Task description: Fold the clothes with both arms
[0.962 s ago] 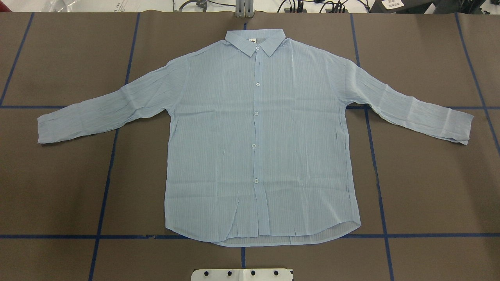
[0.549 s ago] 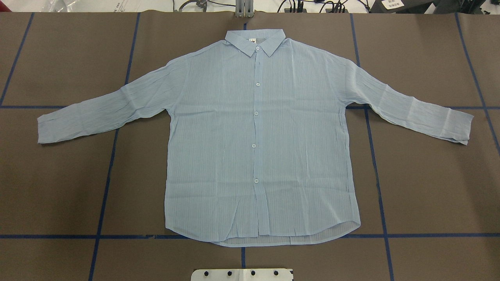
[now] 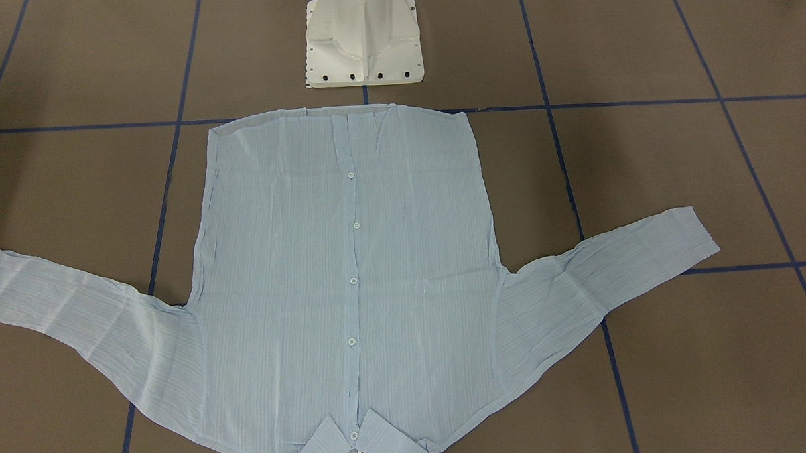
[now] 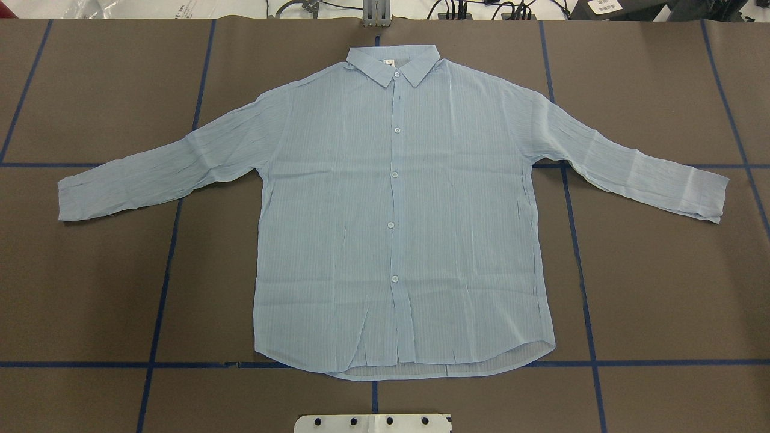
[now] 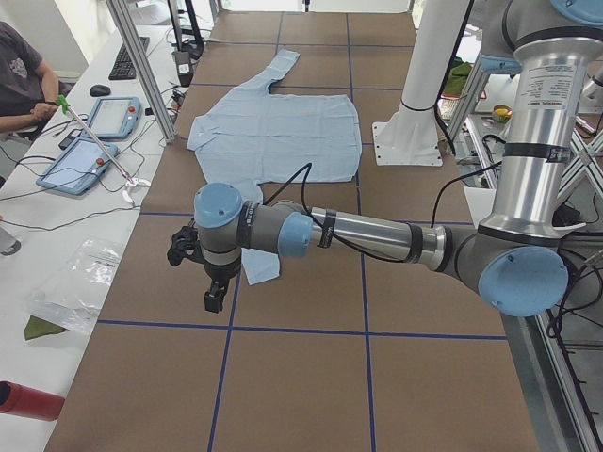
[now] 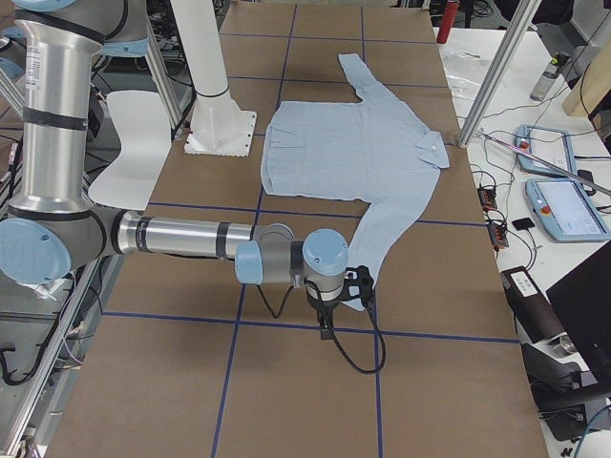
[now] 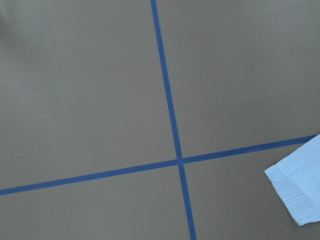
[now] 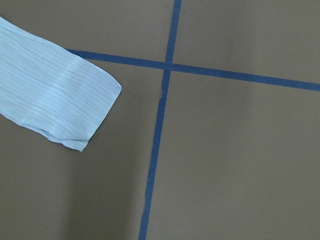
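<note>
You have the brown table point(image 4: 90, 270), marked off by blue tape lines point(image 4: 162, 288), filling both fixed views. The light blue shirt point(image 4: 457, 210) lies flat on it, front up and buttoned. Its hem is toward the robot and its collar point(image 4: 394, 63) is at the far edge.

Both sleeves are spread outward and angled slightly back toward the robot. The left-side sleeve point(image 4: 150, 174) and the right-side sleeve point(image 4: 631, 168) each cross a tape line.

The left arm point(image 5: 367, 231) reaches out low over the table at the robot's left end. The right arm point(image 6: 181, 236) does the same at the other end. Neither arm shows in the overhead or front view.

The white pedestal point(image 3: 363, 40) stands just beyond the hem, not touching it.

The left gripper point(image 5: 214, 301) hangs above bare table just beside the left cuff point(image 7: 300, 190), pointing down. The right gripper point(image 6: 326, 324) hangs near the right cuff point(image 8: 85, 110). You only see the grippers from the side cameras, so I cannot tell how wide either one is set. Neither can be seen holding cloth. Each wrist view shows a cuff lying flat near a crossing of the tape.

Small pale buttons point(image 4: 395, 174) run down the shirt's middle.
</note>
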Motion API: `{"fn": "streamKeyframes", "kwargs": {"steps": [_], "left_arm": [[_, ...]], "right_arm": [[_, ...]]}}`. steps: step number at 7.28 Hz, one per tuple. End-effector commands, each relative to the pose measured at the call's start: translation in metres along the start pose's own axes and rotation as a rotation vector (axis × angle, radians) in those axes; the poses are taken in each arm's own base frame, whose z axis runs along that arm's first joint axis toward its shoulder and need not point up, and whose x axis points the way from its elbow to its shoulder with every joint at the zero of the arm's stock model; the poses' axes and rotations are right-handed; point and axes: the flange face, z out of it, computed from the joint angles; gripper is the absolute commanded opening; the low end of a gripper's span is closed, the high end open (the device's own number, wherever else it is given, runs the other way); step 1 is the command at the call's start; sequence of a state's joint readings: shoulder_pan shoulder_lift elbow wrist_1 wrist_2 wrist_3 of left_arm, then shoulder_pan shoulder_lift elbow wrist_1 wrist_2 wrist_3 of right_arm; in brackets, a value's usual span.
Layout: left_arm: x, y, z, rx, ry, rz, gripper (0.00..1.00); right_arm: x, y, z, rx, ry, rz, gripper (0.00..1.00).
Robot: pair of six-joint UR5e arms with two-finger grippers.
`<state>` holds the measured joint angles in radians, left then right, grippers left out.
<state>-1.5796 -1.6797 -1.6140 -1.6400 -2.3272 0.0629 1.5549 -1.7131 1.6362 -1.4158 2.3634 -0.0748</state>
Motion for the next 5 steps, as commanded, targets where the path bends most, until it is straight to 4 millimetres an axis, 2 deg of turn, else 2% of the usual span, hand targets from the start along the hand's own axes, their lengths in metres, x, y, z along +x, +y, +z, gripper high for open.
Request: {"fn": "streamKeyframes", "kwargs": {"steps": [1,2,3,4,5], "left_arm": [[-0.008,0.025,0.015,0.076,0.016,0.072,1.0],[-0.013,0.026,0.022,0.082,0.018,0.048,1.0],[-0.017,0.027,0.026,0.076,0.015,0.036,1.0],[-0.018,0.029,0.028,0.074,0.015,0.035,1.0],[-0.018,0.032,0.028,0.084,0.013,0.045,1.0]], "right_arm": [[0.017,-0.004,0.025,0.035,-0.066,-0.038,1.0],[0.012,-0.016,0.037,0.027,-0.07,-0.068,1.0],[-0.004,-0.042,0.053,-0.002,-0.078,-0.108,1.0],[-0.016,-0.057,0.06,-0.013,-0.082,-0.118,1.0],[-0.03,-0.065,0.066,-0.024,-0.086,-0.066,1.0]]}}
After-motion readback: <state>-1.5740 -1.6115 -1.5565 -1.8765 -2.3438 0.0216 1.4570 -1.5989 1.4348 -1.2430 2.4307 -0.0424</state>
